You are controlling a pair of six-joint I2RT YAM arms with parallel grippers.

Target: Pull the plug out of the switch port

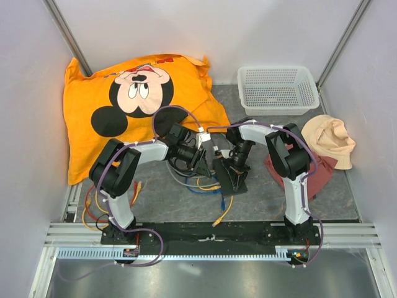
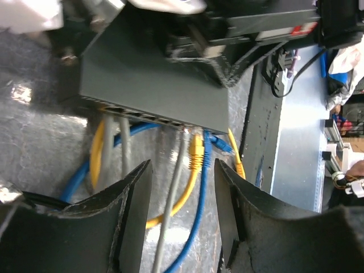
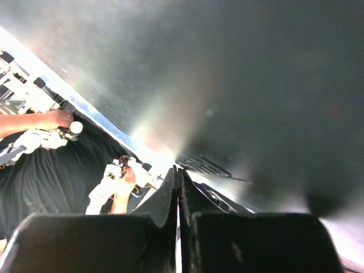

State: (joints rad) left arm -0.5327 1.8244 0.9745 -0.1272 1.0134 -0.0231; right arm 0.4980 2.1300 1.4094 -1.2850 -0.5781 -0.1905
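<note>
The switch (image 2: 148,79) is a flat matte-black box lying on the grey table, with sockets along its left edge. Several cables are plugged in: grey (image 2: 108,142), yellow (image 2: 196,152) and blue (image 2: 207,149). My left gripper (image 2: 182,168) is open just short of that edge, and the grey, yellow and blue cables run between its fingers (image 2: 133,193). In the top view it (image 1: 201,156) sits left of the switch (image 1: 228,180). My right gripper (image 3: 177,173) is shut and empty, its tips down against the switch's top (image 3: 239,85). In the top view it (image 1: 232,171) covers most of the box.
A Mickey Mouse orange pillow (image 1: 133,102) lies at the back left and a white mesh basket (image 1: 276,89) at the back right. A beige hat (image 1: 332,139) on dark red cloth (image 1: 322,174) lies right. Loose yellow (image 1: 224,208) and blue (image 1: 208,189) cables trail toward the near edge.
</note>
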